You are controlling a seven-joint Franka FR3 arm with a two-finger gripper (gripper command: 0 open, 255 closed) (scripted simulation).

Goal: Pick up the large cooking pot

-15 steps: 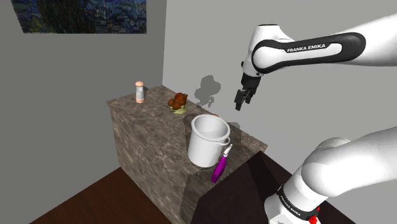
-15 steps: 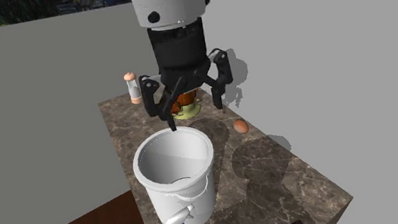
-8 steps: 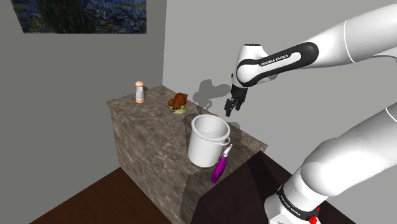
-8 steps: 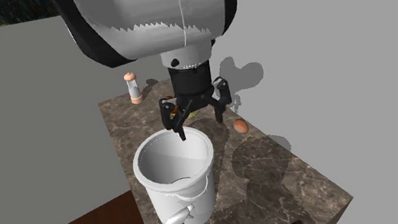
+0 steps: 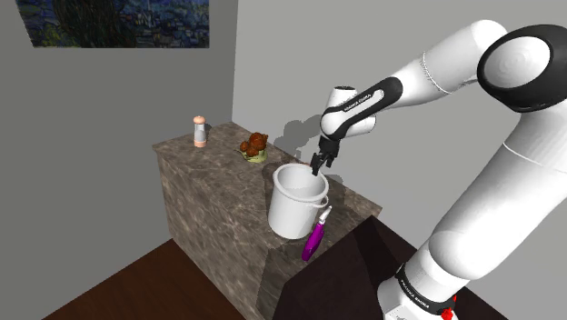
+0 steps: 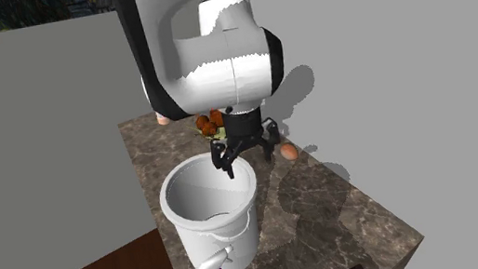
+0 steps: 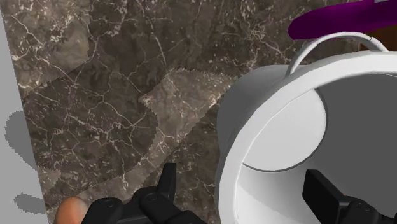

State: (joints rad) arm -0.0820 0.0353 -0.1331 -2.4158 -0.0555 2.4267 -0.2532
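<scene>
The large white pot stands upright near the front end of a dark marble counter. In the second exterior view the pot has a wire handle facing the camera. My black gripper hangs open just above the pot's far rim. In the wrist view the gripper straddles that rim of the pot: one finger is over the counter outside, the other over the inside. Neither touches the pot.
A purple-handled tool leans at the counter's front edge beside the pot. A brown egg lies just past the gripper. A bowl of brown fruit and a shaker stand at the counter's far end, by the grey wall.
The arm has swung down and toward the pot, bringing the gripper from well above the counter to the pot's far rim. The fingers stay apart. The pot has not moved.
</scene>
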